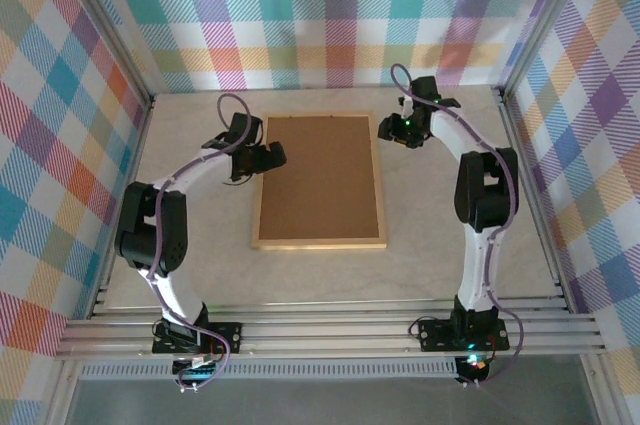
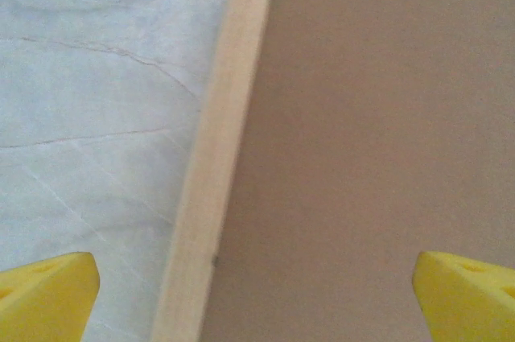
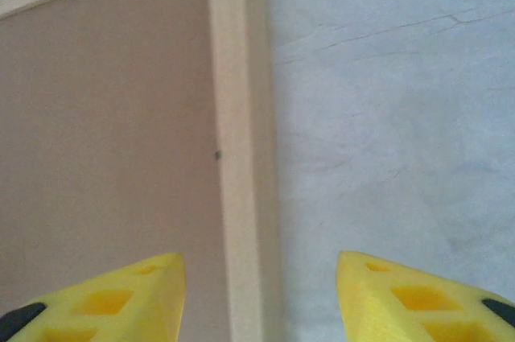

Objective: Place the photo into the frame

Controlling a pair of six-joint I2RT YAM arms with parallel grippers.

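- Frame (image 1: 318,242) lies flat, back side up, mid-table (image 1: 430,245) between the two arms. The brown backing board (image 1: 318,177) fills its opening.
- Photo: you can't tell from here whether it sits under that board.
- Left gripper (image 1: 270,157) hovers at the frame's left rail, toward the far end. In the wrist view its yellow fingertips (image 2: 44,298) are spread fully wide, one over the table and one over the board. It grasps nothing.
- Right gripper (image 1: 392,130) is at the far right corner. Its fingertips (image 3: 121,294) stand apart either side of the right rail, narrower than the left pair, with nothing pinched.
- Step in hand, as a judgement: both arms are lining up on opposite rails, probably to take the frame by its edges or work on the board.
- Next move calls for you to keep each rail centred between the fingers, come down level, and close evenly so the frame doesn't skid.
- Writing: none legible on board or wood. A tiny dark speck (image 3: 217,155) on the rail's inner edge is too small to identify.
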